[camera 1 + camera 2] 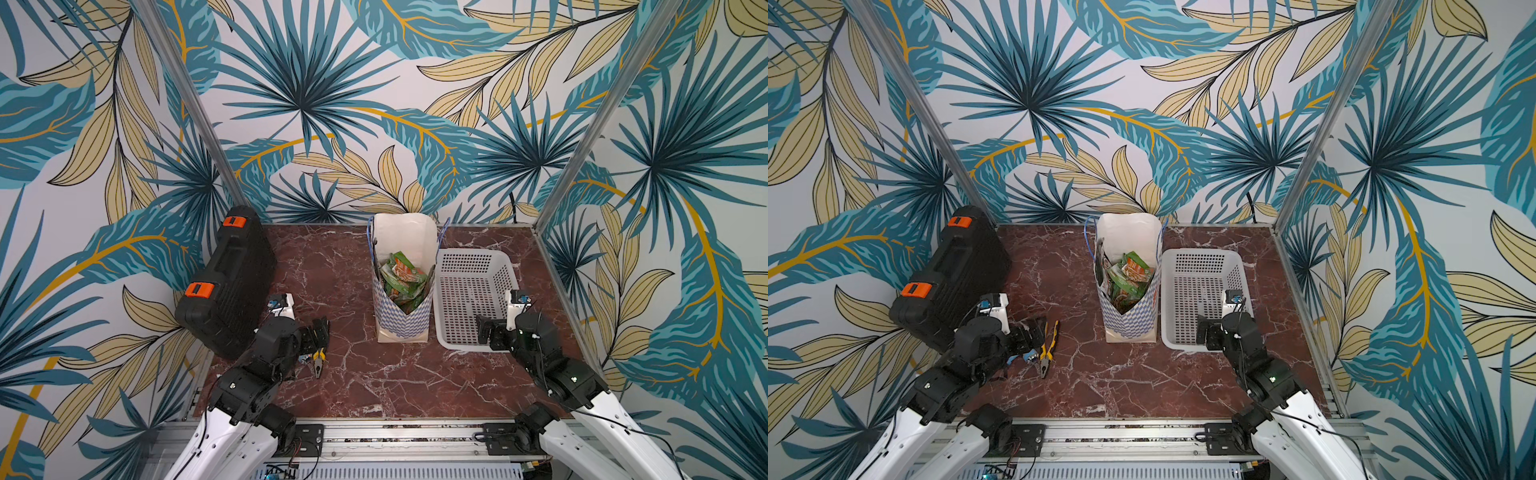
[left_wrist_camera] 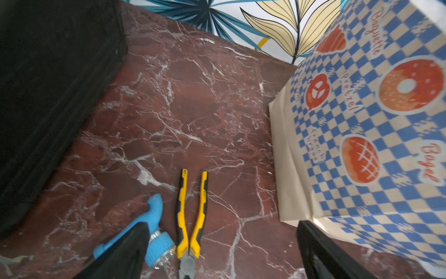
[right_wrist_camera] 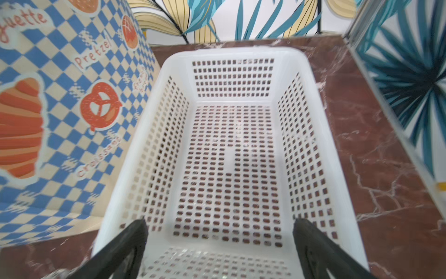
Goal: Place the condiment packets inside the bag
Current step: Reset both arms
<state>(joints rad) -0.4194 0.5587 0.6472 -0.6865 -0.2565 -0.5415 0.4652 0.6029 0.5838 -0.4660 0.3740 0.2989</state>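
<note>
1. Basically done by the look of it: the condiment packets [image 1: 402, 279] sit in a loose green-orange pile inside the bag [image 1: 401, 326], which stands upright mid-table, just beside the white basket [image 1: 469, 261].
2. Left end effector [image 2: 222, 224] is spread wide and holds nothing. It hangs over the table [image 1: 353, 382] near the yellow pliers [image 2: 187, 253] and a blue capped part [image 2: 158, 246].
3. Right end effector [image 3: 220, 221] is also wide and empty, over the near end of the basket, whose floor shows bare in the right wrist view.
4. No packet shows on the table or in the basket, so the step in hand is likely a final check and pull-back.
5. To do it well: keep both arms off the bag's thin walls and cord handles, since a light paper bag would tip easily. Leave the pliers alone.
6. Hidden or unclear:
   - The bag's bottom and how many packets it holds can't be seen.
   - Dark large packets are hard to pick out. Something lies along one inner wall in a top view [image 1: 1100, 259], but I can't tell what.
   - Table behind the bag and under the black case [image 1: 232, 282] is out of sight.
   - Both wrist views are soft.
</note>
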